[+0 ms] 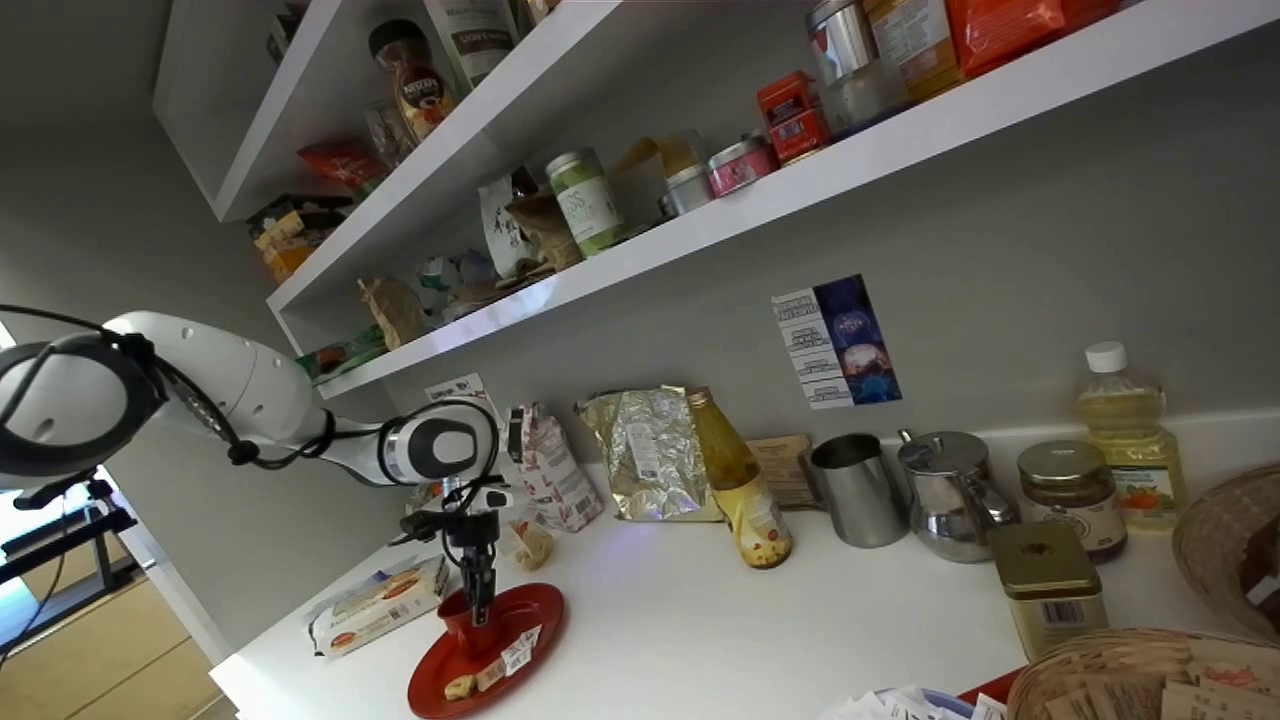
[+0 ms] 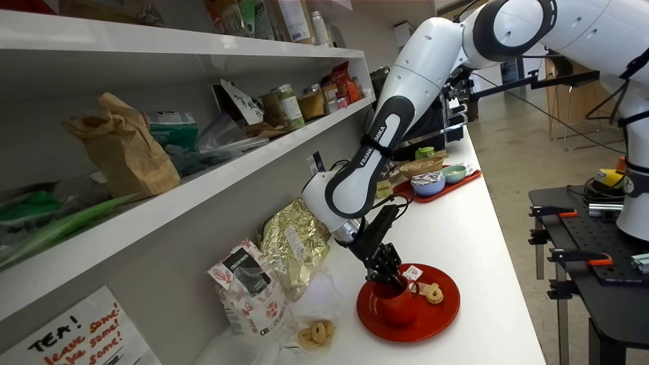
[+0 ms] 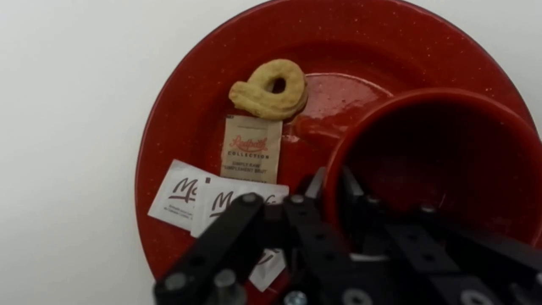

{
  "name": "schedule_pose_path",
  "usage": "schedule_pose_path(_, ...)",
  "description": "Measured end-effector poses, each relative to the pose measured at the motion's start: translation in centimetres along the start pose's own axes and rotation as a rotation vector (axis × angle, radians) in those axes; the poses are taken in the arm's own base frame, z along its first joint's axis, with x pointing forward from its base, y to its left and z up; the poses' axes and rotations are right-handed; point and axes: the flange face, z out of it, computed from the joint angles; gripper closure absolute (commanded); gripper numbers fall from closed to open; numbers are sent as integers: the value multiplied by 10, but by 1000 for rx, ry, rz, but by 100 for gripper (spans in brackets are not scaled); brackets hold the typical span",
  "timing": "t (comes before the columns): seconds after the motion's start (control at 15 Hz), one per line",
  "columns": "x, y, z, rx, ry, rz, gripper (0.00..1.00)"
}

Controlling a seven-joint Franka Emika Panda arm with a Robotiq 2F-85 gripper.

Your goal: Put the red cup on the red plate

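The pincer (image 3: 333,184) pinches the red cup (image 2: 398,307) by its wall, presumably steadying it on the red plate (image 2: 430,321), left of the ring-shaped snack (image 2: 434,294) in an exterior view

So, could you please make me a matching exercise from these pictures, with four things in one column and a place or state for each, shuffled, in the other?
Things
1. red cup
2. red plate
3. ring-shaped biscuit
4. gold foil bag

Places and states
A. lies on the white counter, bearing the tan packet
B. stands close to the grey wall
C. has the gripper closed on its rim
D. just above the tan packet in the wrist view

Right pairs: 1-C, 2-A, 3-D, 4-B
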Motion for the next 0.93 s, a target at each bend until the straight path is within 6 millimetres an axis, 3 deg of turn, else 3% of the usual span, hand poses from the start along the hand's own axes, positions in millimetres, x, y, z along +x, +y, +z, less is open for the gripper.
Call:
schedule_pose_path(0.13,1,0,0,2,1,4,98)
schedule_pose_path(0.27,2,1,0,7,0,9,91)
schedule_pose_path(0.33,2,1,0,10,-1,12,67)
schedule_pose_path(0.4,2,1,0,12,-3,15,91)
schedule_pose_path(0.67,4,2,2,11,-6,17,67)
schedule_pose_path(0.93,6,2,5,10,-8,18,67)
